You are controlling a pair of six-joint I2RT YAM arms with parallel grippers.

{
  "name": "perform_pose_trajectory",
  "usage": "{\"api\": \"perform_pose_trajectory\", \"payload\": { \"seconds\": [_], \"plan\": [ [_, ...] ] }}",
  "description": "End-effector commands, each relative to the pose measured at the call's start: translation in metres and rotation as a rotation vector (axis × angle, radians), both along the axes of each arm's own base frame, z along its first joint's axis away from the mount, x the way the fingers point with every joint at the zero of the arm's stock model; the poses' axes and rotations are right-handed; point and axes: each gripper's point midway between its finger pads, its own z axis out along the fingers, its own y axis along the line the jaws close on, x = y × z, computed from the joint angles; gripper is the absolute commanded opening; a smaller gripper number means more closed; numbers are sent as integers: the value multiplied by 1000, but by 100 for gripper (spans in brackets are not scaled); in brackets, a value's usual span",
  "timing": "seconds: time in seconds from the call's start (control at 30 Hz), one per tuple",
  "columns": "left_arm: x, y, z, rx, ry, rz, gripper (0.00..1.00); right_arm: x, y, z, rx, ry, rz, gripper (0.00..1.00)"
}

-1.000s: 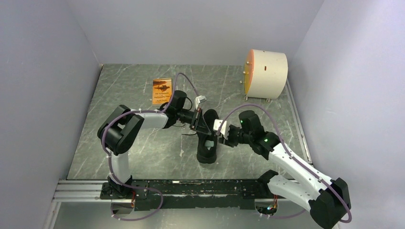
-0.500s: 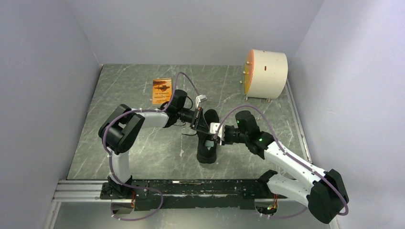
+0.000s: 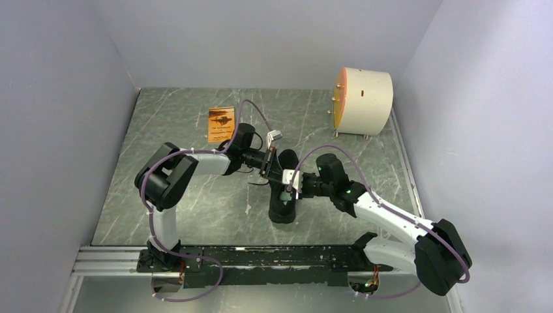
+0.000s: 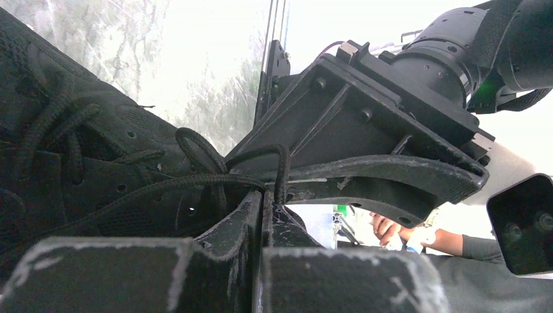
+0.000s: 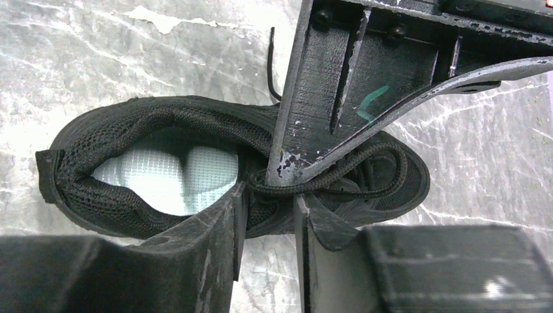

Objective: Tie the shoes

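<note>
The black knit sneaker (image 3: 283, 202) lies in the middle of the table, toe away from me, with its pale insole patch (image 5: 171, 171) showing. My left gripper (image 3: 278, 171) is over the laced part and is shut on a thin black lace (image 4: 195, 181), which runs over its closed fingertips (image 4: 251, 208). My right gripper (image 3: 292, 186) has come in from the right. In its wrist view it (image 5: 269, 195) is partly open, its jaws standing either side of a lace loop (image 5: 313, 186) just below the left gripper's fingers (image 5: 306, 124). The right gripper's fingers (image 4: 391, 176) fill the right part of the left wrist view.
An orange card (image 3: 221, 122) lies at the back left of the marbled table (image 3: 189, 202). A cream cylinder with an orange face (image 3: 363, 101) stands at the back right. Grey walls close in the sides. A metal rail (image 3: 261, 257) runs along the near edge.
My right arm has moved slightly left, its partly open gripper still over the shoe next to the left gripper. The left gripper and the shoe have stayed in place.
</note>
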Motion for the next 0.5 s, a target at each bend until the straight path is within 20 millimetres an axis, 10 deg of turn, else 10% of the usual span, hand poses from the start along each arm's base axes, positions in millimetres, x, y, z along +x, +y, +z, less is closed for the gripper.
{"api": "perform_pose_trajectory", "payload": {
  "seconds": [0.0,0.1,0.47],
  "plan": [
    [-4,0,5,-29,-19,-29,5,12,2,7,32,-63,-42,31],
    [-3,1,11,-36,-41,-32,5,15,3,15,41,-43,-69,0],
    [83,86,10,286,-300,392,76,-24,-8,35,7,738,-568,0]
  ]
}}
